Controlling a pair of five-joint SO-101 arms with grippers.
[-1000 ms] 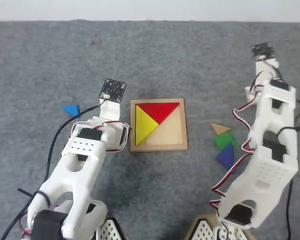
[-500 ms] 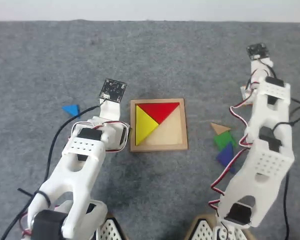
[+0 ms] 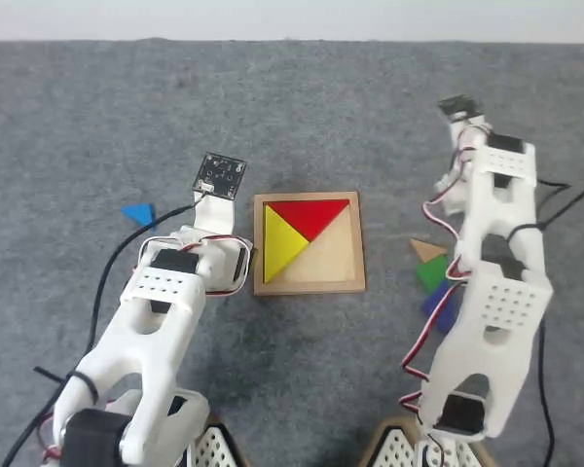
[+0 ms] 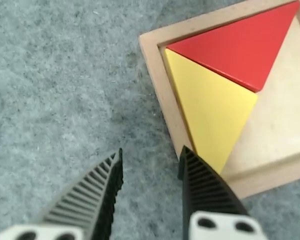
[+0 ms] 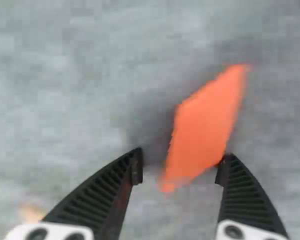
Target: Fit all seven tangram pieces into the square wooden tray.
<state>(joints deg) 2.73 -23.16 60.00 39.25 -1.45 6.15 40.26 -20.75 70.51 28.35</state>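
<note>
- Well, my left tool (image 4: pixel 151 154) is partly open and holds nothing. It hangs just beside the wooden tray (image 3: pixel 308 287).
- The red triangle (image 3: pixel 310 214) and yellow triangle (image 3: pixel 280 241) lie in the tray, touching.
- My right tool (image 5: pixel 181 156) is spread wide, with the orange piece (image 5: pixel 205 125) on the bench (image 5: pixel 65 75) between its jaws.
- The tan triangle (image 3: pixel 427 250), green piece (image 3: pixel 431 273) and dark blue piece (image 3: pixel 438 305) lie together by my right arm.
- The small blue triangle (image 3: pixel 137 212) lies across the tray from them.
</note>
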